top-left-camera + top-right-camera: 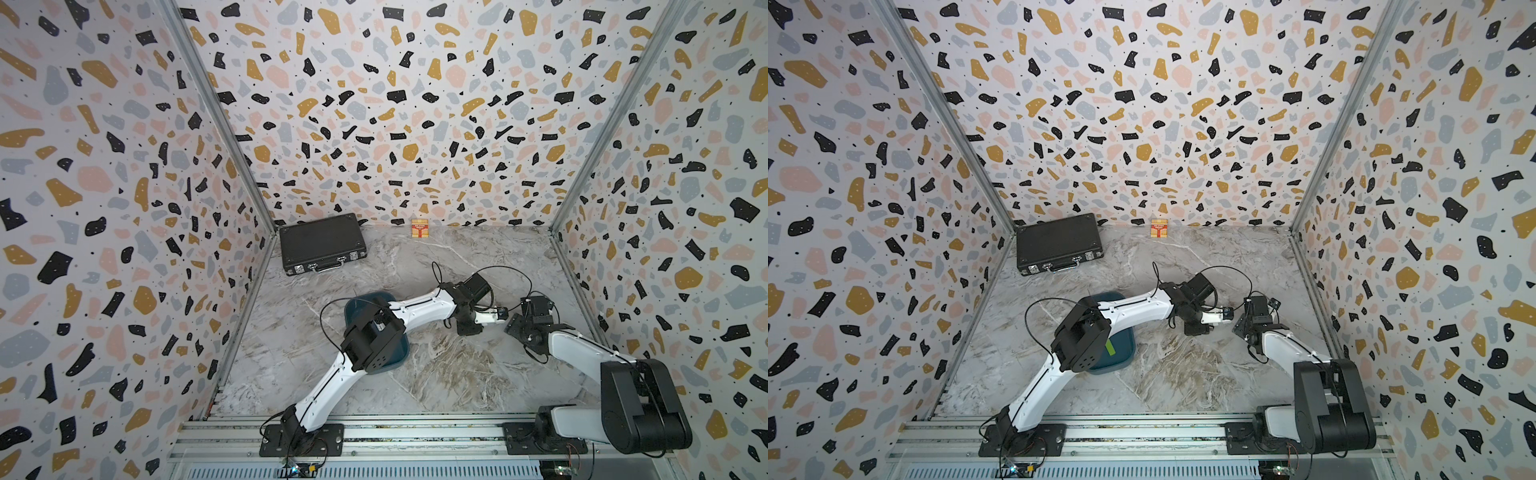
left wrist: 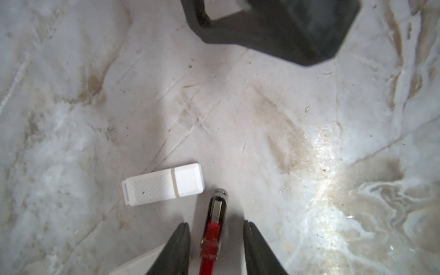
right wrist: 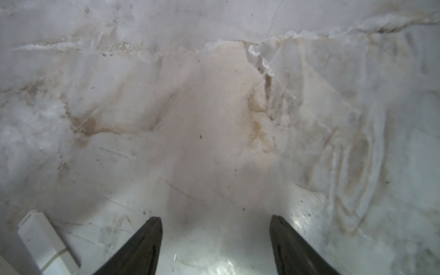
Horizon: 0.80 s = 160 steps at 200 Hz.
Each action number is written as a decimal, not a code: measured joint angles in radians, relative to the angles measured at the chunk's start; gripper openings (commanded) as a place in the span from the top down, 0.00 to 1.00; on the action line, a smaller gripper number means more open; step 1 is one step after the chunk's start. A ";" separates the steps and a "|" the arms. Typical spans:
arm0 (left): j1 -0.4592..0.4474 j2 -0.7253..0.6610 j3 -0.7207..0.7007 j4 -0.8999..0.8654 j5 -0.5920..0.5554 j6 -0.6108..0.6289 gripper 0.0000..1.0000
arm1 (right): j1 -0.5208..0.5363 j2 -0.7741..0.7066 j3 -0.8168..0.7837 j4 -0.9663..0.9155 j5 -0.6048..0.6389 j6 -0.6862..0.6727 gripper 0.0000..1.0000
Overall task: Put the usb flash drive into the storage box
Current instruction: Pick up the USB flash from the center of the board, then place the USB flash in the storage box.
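Two usb flash drives lie on the marble top. In the left wrist view a red and metal swivel drive [image 2: 214, 226] lies lengthwise between the fingers of my left gripper [image 2: 216, 223], with a gap on each side, so the jaws stand open around it. A white capped drive [image 2: 163, 184] lies just beside it and also shows in the right wrist view [image 3: 45, 242]. My right gripper [image 3: 215, 217] is open over bare marble, close to the left one [image 1: 469, 330]. The teal storage box [image 1: 365, 301] sits to the left, half hidden under my left arm's elbow.
A black briefcase [image 1: 322, 243] lies at the back left and a small red-and-yellow carton [image 1: 419, 228] stands against the back wall. A green strip [image 1: 1109, 348] shows inside the storage box. Patterned walls close in three sides. The right gripper's dark finger [image 2: 273, 28] hangs near.
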<state>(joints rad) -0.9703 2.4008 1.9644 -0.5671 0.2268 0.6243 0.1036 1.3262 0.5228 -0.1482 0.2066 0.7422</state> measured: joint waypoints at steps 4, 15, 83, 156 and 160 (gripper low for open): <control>0.000 0.001 0.000 -0.002 -0.001 -0.005 0.74 | 0.000 0.001 0.001 0.000 0.000 0.000 0.24; 0.000 0.006 0.000 -0.006 -0.004 -0.006 0.81 | -0.001 0.004 0.003 0.000 -0.001 0.000 0.24; -0.001 -0.006 0.036 -0.061 -0.032 -0.076 0.97 | -0.002 0.004 0.004 0.000 -0.002 -0.001 0.25; 0.029 -0.740 -0.546 0.064 -0.280 -0.526 1.00 | -0.002 0.007 0.004 0.001 -0.004 -0.004 0.29; 0.041 -0.803 -0.596 0.077 -0.303 -0.567 1.00 | -0.002 0.007 0.004 0.000 -0.005 -0.005 0.28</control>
<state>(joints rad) -0.9291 1.5982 1.3682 -0.4904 -0.0765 0.0570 0.1020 1.3334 0.5270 -0.1478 0.2016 0.7372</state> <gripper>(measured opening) 0.135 0.717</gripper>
